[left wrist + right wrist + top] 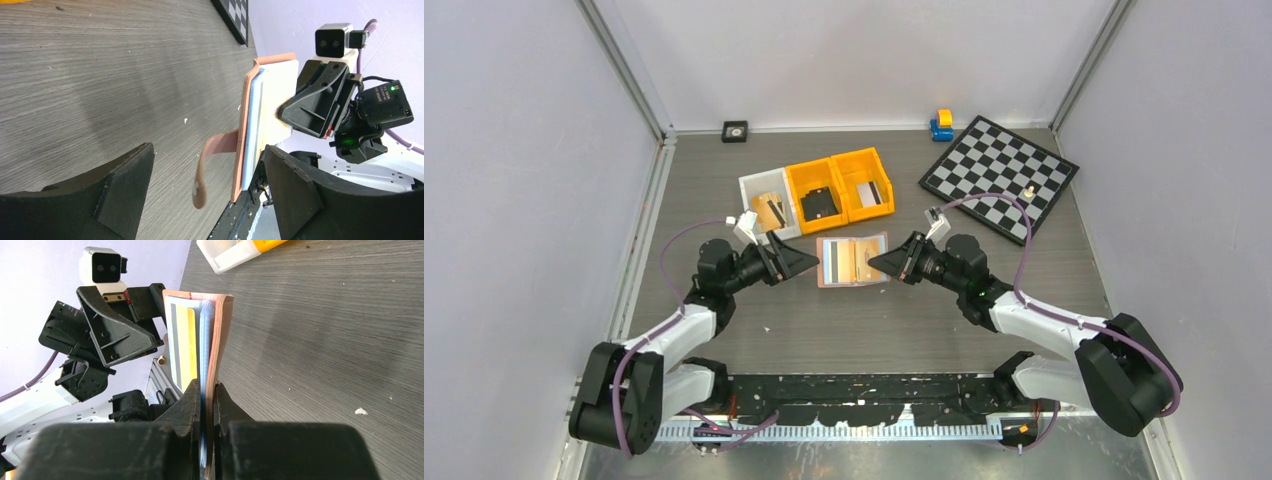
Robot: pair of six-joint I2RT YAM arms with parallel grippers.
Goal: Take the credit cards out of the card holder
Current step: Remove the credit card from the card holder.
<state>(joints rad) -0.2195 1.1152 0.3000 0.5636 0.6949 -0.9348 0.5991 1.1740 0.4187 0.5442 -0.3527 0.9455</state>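
Observation:
The tan-pink card holder (852, 260) lies open between my two grippers, held up off the table. My right gripper (892, 263) is shut on its right edge; in the right wrist view the fingers (192, 405) pinch the leather flap (220, 340) and its clear pockets. A yellow card with a grey stripe (183, 345) sits in a pocket. My left gripper (812, 262) is wide open at the holder's left edge. In the left wrist view the holder (246, 135) stands edge-on near one fingertip (292, 175), and the snap tab (207, 167) hangs loose.
A white bin (754, 186) and two orange bins (808, 172) stand behind the holder. A pale card with a dark stripe (874, 192) lies in the right orange bin, a chunky black item (819, 203) in the middle one. A chessboard (999, 175) lies at the back right.

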